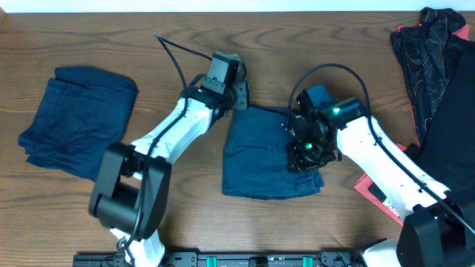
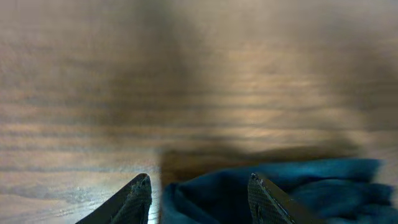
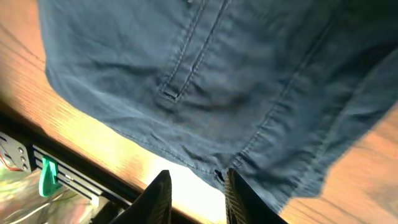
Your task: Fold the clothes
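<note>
fingertips (image 3: 158, 194) of the right tool (image 3: 196, 183), cropped below, stand slightly apart by navy garment (image 3: 217, 74); left tool (image 2: 199, 182) spread.

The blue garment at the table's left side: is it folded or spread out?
Folded. The blue garment lies as a compact bundle, with stacked layer edges visible along its left side.

The black garment (image 1: 429, 46) at two o'clock was cut by the overhead's edge, the right gripper (image 1: 306, 153) hid part of the navy garment (image 1: 252, 159), and the left-wrist table (image 2: 186, 81) was blurred.
</note>
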You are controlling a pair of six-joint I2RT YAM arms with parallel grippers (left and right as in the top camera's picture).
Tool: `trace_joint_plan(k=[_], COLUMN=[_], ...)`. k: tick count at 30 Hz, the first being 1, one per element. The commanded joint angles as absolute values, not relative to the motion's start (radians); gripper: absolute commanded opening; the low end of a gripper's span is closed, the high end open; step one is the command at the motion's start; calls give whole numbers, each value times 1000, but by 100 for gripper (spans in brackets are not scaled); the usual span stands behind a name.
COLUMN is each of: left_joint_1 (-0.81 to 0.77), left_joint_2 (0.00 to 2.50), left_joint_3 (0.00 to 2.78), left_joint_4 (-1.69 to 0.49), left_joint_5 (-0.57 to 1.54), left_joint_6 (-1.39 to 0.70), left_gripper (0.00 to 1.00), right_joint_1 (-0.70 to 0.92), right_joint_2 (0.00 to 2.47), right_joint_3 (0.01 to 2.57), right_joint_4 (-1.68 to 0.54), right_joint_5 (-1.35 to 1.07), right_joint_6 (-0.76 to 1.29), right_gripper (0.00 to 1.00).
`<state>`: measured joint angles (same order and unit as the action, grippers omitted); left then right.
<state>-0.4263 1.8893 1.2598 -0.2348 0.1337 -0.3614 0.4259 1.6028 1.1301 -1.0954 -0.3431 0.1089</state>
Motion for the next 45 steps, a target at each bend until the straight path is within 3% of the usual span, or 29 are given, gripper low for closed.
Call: trace_joint_plan(k=[1,12,17,23,29,37,38,40,42,45], left_joint_1=[-420,-420,-420,-427,-438,-431,-428,-418,-401,-376], left_joint_2=[1931,1953,1953,1953,1943,1766,1741,1692,1654,1631], left_joint_3=[1268,1268,1268,1268,1268,1268,1268,1268,1268,1268], left_joint_4=[-256,-531,-766,-978,-1062,-1040,-1031,-1008,-968,-892], left_joint_5=[119,118,120,130,130,104,91,60,58,122], left_joint_6=[-344,-333,-336,-352,-352,-360,-360,-360,-359,-298], left_gripper=[52,52,43,42,30,29,31,60,77,86], right_joint_1=[442,439,427,405,405,406,406,406,406,406], right_joint_2=[1610,1610,1610,1610,1610,1610,1610,1610,1610,1610], right_joint_3=[1066,867,822,822,823,823,823,823,823,823], right_joint_4=[-1068,-918,-818,-580,-361,-374,-374,-374,-374,-374], right_joint_5=[-393,-376,-170,39,37,38,38,38,38,38], right_joint_6=[127,131,210,207,163,146,142,141,141,141], right_gripper=[27,32,35,38,38,40,40,40,40,40])
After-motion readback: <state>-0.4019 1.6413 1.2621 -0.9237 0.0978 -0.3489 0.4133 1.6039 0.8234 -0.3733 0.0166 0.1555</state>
